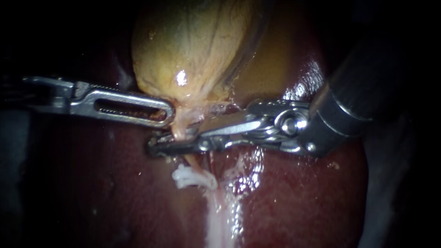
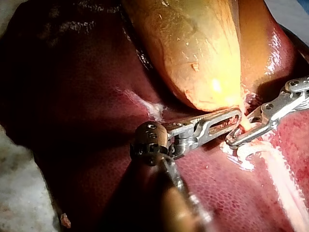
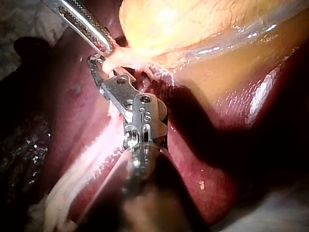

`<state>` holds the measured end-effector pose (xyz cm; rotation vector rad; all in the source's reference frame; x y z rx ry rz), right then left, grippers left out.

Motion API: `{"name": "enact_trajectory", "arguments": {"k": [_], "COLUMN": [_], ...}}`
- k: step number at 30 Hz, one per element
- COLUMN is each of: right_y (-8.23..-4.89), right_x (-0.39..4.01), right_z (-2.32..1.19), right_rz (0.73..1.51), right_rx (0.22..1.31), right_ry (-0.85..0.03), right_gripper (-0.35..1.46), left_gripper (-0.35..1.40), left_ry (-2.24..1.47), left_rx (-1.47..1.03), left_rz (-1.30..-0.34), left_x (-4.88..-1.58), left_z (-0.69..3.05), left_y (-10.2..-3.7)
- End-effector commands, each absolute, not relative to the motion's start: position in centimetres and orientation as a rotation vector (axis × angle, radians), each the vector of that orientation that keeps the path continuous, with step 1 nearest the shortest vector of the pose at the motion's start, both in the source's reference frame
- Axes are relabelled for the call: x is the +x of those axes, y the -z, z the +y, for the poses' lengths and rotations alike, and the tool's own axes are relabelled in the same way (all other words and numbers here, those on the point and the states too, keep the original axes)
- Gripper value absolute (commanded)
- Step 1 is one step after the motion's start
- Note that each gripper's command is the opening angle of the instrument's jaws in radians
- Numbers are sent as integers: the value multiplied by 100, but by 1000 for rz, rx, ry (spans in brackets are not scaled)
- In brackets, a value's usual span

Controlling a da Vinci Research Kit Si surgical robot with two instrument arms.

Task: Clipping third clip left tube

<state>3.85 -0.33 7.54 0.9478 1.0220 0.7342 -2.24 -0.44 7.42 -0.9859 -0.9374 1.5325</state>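
The yellow gallbladder [image 1: 193, 46] lies on the dark red liver [image 1: 115, 193]. From its neck a thin pale tube [image 1: 180, 131] runs down to a white clip [image 1: 193, 178]. My left instrument [image 1: 169, 111] comes in flat from the left, its slotted jaws shut on the tissue at the gallbladder's neck. My right instrument [image 1: 156, 146] reaches across from the right. Its long narrow jaws cross the tube just above the white clip and stand open around it. In the left wrist view the right instrument [image 2: 231, 141] lies just past the tip of the left instrument [image 2: 235, 118], with the strand between them.
A second, reddish strand [image 1: 212, 160] lies beside the clipped tube. A white glistening band of tissue [image 1: 220, 216] runs down over the liver below the clip. The right instrument's thick dark shaft [image 1: 363, 92] fills the upper right.
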Motion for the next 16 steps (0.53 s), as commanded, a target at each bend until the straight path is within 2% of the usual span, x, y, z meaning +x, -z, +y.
{"name": "enact_trajectory", "arguments": {"k": [1, 16], "right_y": [-755, -757], "right_x": [384, 381], "right_z": [-33, -32], "right_rz": [1024, 1023], "right_rx": [946, 944], "right_ry": [-729, -721], "right_gripper": [-35, -35], "left_gripper": [-35, -35], "left_ry": [-1532, -1533], "left_rx": [-986, -986], "left_rz": [-937, -938], "left_x": [-224, -223], "left_z": [-44, -43], "left_y": [-742, -743]}}
